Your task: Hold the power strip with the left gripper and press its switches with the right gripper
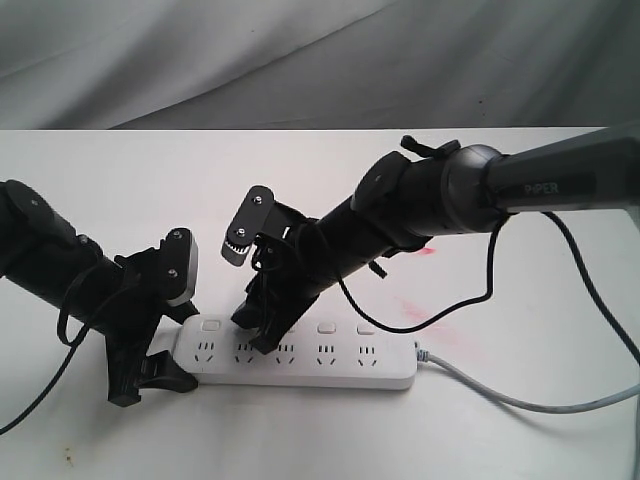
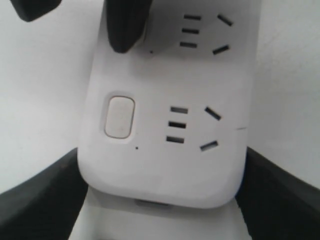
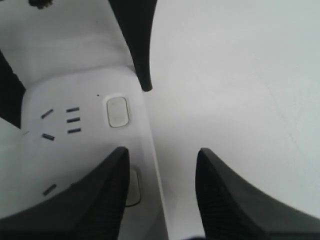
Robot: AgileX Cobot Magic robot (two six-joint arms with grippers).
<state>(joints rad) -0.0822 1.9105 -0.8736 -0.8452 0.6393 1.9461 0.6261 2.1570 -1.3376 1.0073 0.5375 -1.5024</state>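
The white power strip (image 1: 330,365) lies flat on the table, its grey cord (image 1: 520,398) running off to the right. My left gripper (image 1: 160,378) is shut on the strip's left end. In the left wrist view the left gripper (image 2: 162,160) has one black finger on each side of the rounded end, by the first switch (image 2: 119,116). My right gripper (image 1: 255,332) comes down over the second switch from above. In the right wrist view the right gripper (image 3: 162,152) is open, and one finger (image 3: 100,200) rests on the half-hidden second switch (image 3: 134,189). The other finger hangs past the strip's edge.
The white table (image 1: 320,180) carries a faint red stain (image 1: 425,312) behind the strip's right end. A grey cloth backdrop (image 1: 300,60) hangs behind the table. Black cables loop from both arms, one (image 1: 480,290) above the strip's right end.
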